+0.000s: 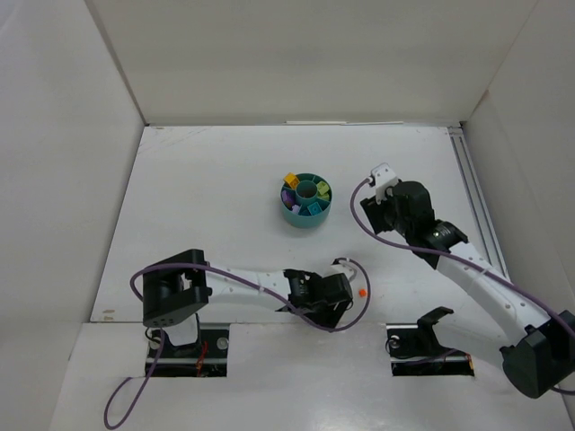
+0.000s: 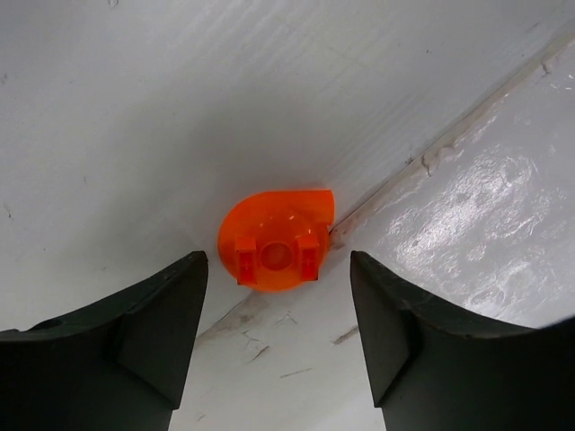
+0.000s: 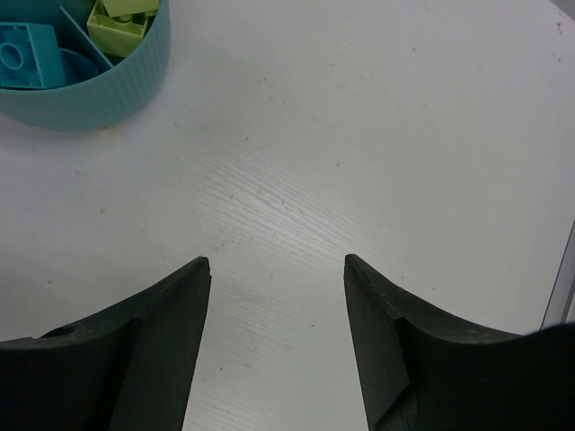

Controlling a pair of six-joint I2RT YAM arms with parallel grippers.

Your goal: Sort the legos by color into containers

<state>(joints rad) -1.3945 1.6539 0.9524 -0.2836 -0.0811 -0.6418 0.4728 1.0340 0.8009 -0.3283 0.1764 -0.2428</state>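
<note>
The step in hand is judged to be the pick-up of the orange piece (image 2: 277,241), a round translucent lego that lies flat on the bench (image 2: 135,108), well apart from the teal dish (image 1: 305,218), on the dish's near side and a little to its right. It rests against a seam (image 2: 431,157) where the matt bench meets a glossier surface.

The left fingers (image 2: 184,296) are released and nothing is held by them. The piece is seen between the two tips and just ahead of them, touched by neither, a little closer to the left-hand tip than to the other.

For a sound grasp, the fingers should be brought slightly forward and down until the piece is centred between the pads, and only then closed. The piece is thin and low, so the tips would need to be lowered almost to the bench. The seam beside it could catch a tip or tilt the piece, so a slow closing is advised. A slip is likely if only the curved rim is pinched.

The right fingers (image 3: 184,305) are likewise spread and empty, held above bare bench just right of the dish, in which lime green and turquoise pieces are seen.
</note>
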